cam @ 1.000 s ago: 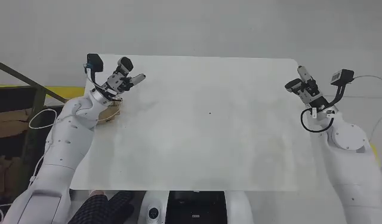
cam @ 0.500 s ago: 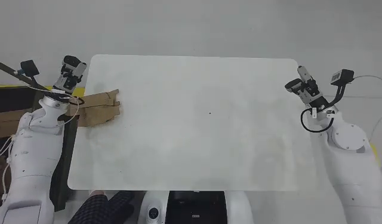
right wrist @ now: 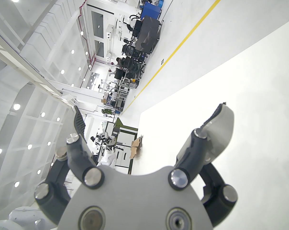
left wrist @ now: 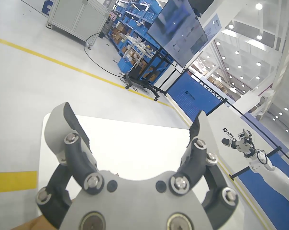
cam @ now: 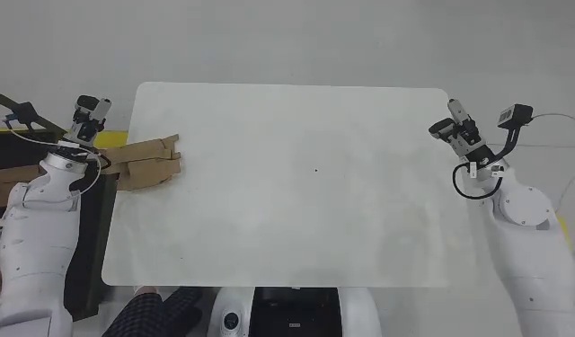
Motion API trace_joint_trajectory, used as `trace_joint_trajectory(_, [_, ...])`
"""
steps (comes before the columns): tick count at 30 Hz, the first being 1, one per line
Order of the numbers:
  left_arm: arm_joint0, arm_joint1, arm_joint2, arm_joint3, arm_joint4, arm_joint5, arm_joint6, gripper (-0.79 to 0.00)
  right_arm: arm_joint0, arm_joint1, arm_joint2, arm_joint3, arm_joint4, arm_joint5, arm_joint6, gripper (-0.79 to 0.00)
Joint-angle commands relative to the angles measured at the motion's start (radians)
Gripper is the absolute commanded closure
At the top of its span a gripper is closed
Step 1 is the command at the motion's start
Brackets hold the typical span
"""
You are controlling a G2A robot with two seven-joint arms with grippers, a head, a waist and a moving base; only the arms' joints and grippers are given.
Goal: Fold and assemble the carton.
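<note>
Status: assembly not begun. No panel of the carton (cam: pixel 148 162) stands up, no flap is folded, and neither arm has hold of it. By my judgement the whole job is still to do: pick up, open out, fold the flaps, close.

Left gripper (cam: pixel 90 112): it stands off the left edge of the table (cam: pixel 296 247), just beyond the carton and not touching it. In its own wrist view the left gripper (left wrist: pixel 133 113) has its fingers spread wide with nothing between them.

Right gripper (cam: pixel 452 121): it is at the table's right edge, well apart from the carton. Its wrist view shows the right gripper (right wrist: pixel 149 110) with fingers likewise apart and empty.

Carton: it lies flat across the table's left edge, one end resting on the tabletop and the rest running out past the edge. It is plain brown cardboard, collapsed flat. From above it looks like two layers or pieces lying side by side, though the view is too small to be sure. From the right wrist view it is a low brown patch (right wrist: pixel 136 147) at the table's far end.
</note>
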Motion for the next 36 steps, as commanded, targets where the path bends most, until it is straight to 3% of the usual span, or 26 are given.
trace_joint_trajectory(1, [0.000,0.000,0.000,0.000,0.000,0.000,0.000,-0.785,0.000,0.000,0.000,0.000,0.000,0.000,0.000,-0.785])
trace_joint_trajectory(9, [0.000,0.000,0.000,0.000,0.000,0.000,0.000,-0.785,0.000,0.000,0.000,0.000,0.000,0.000,0.000,-0.785])
trace_joint_trajectory(11, [0.012,-0.001,-0.004,0.002,-0.013,0.035,0.000,-0.785,0.000,0.000,0.000,0.000,0.000,0.000,0.000,-0.785])
trace_joint_trajectory(16, [0.057,0.017,-0.077,0.024,-0.050,0.080,-0.061,-0.785,0.000,0.000,0.000,0.000,0.000,0.000,0.000,-0.785])
trace_joint_trajectory(20, [0.089,0.033,-0.145,0.070,-0.143,0.096,-0.141,-0.785,0.000,0.000,0.000,0.000,0.000,0.000,0.000,-0.785])
trace_joint_trajectory(28, [0.150,0.066,-0.263,0.128,-0.454,0.127,-0.442,-0.785,0.000,0.000,0.000,0.000,0.000,0.000,0.000,-0.785])
trace_joint_trajectory(33, [0.160,0.069,-0.273,0.172,-0.576,0.145,-0.562,-0.785,0.000,0.000,0.000,0.000,0.000,0.000,0.000,-0.785])
trace_joint_trajectory(36, [0.160,0.069,-0.273,0.172,-0.576,0.145,-0.562,-0.785,0.000,0.000,0.000,0.000,0.000,0.000,0.000,-0.785])
